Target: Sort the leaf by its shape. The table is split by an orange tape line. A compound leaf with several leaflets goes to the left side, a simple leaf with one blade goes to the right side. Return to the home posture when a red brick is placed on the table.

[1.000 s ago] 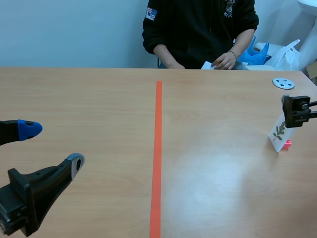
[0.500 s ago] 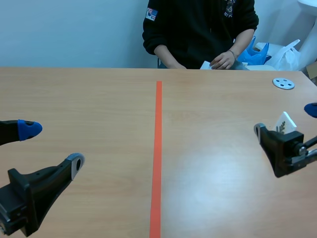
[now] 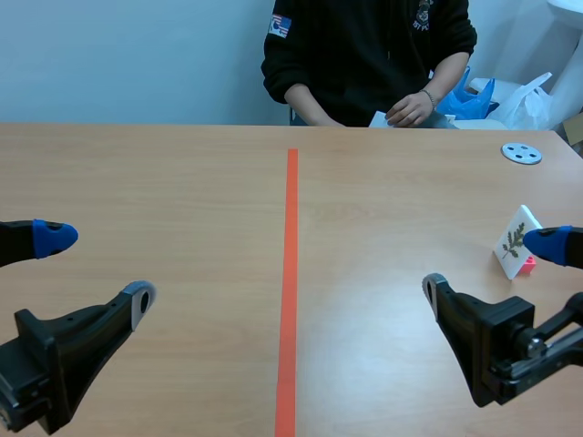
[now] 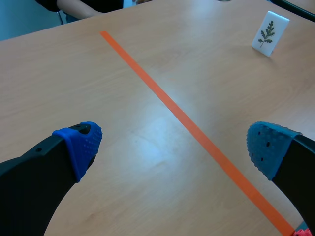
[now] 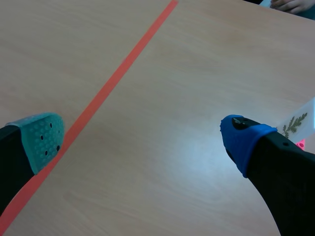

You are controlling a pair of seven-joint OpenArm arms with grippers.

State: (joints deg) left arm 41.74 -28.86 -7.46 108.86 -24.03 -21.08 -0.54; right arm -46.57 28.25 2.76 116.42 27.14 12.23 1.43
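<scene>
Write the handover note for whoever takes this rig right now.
Left gripper: open, empty, low at the left.
Right gripper: open, empty, beside the card.
Card: upright on a pink base, right of the tape line, ungripped.
Leaf looks compound, several leaflets, so it probably belongs left.
Done: nothing that shows.
Left: move the card across the tape. No red brick in view, so no homing yet.
</scene>
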